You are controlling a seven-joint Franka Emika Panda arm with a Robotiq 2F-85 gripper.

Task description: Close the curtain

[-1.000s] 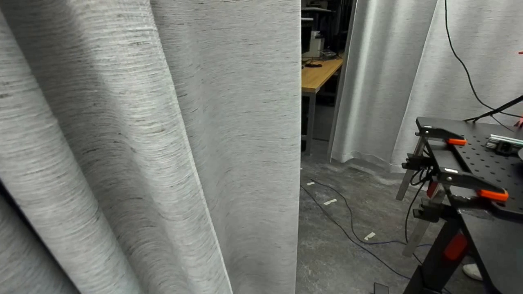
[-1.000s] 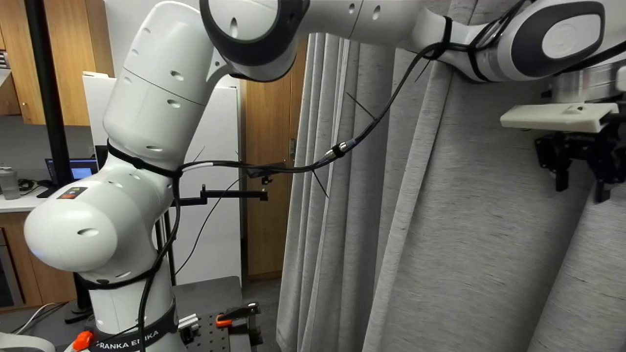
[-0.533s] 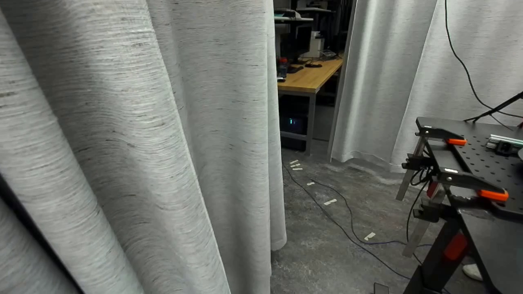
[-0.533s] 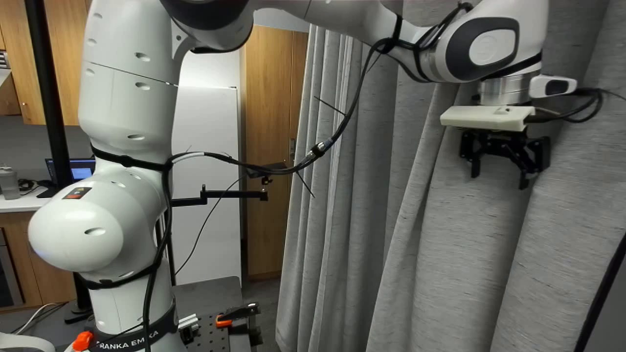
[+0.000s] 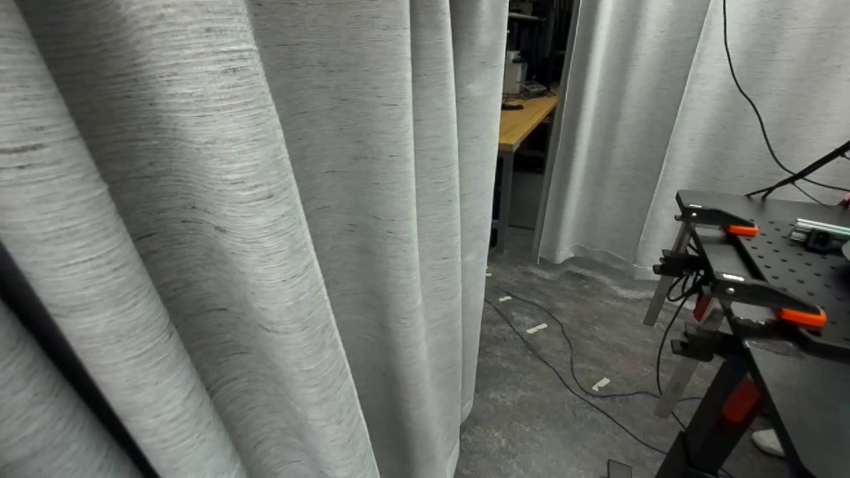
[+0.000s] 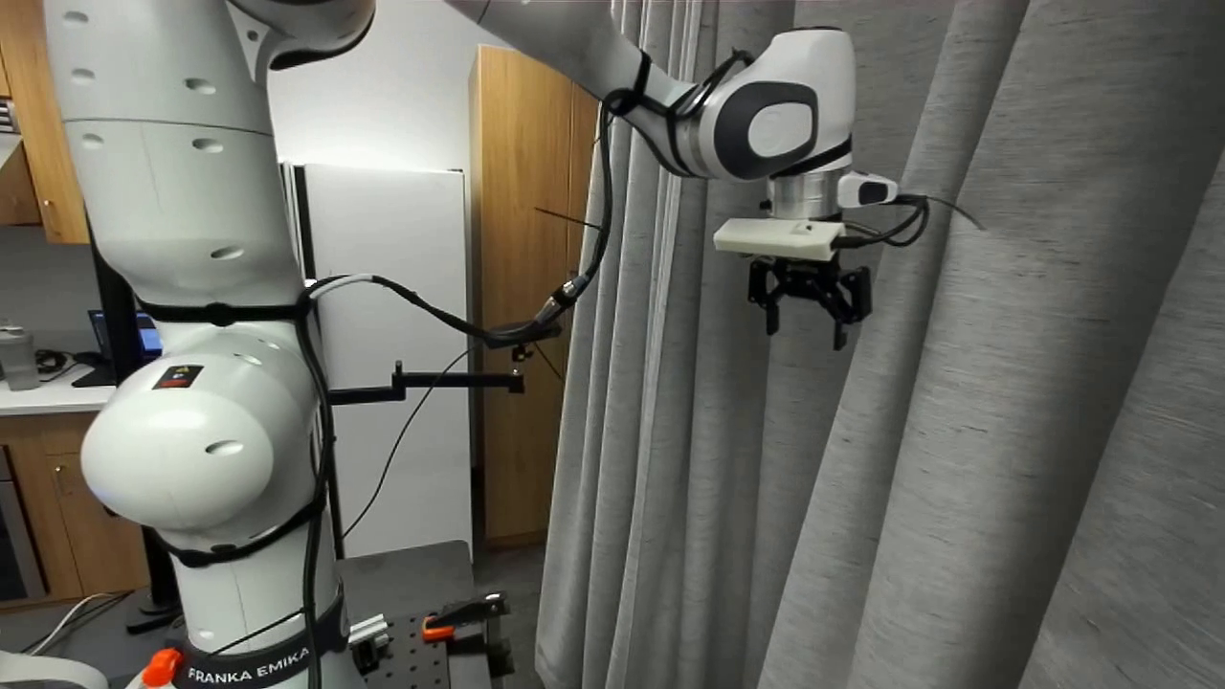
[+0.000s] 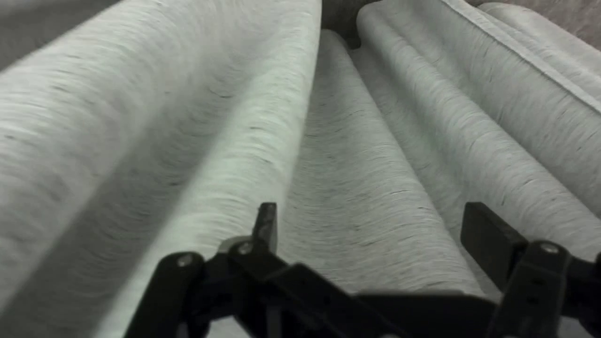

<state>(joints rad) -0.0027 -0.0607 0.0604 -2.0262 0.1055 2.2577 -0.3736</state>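
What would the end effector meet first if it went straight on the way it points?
Probably the curtain, which fills most of the wrist view; the end effector points down. Depth is unclear, so it might only brush past.

Claw [image 6: 806, 330] — before curtain [image 6: 1005, 383], clamps [image 5: 764, 293] on table [image 5: 807, 388]

This looks to me like a robotics lab: a white robot arm [image 6: 206, 421] lettered FRANKA EMIKA rises beside a black, hole-dotted work table [image 5: 793, 271], with orange-tipped clamps [image 5: 764, 294] on its edge. Cables [image 5: 590, 396] trail across the grey floor [image 5: 551, 431] among pale strips of tape [image 5: 537, 328]. Behind the arm, though, wooden cupboards [image 6: 81, 555] and a white counter [image 6: 57, 401] with a lit screen [image 6: 150, 342] suggest a kitchenette.
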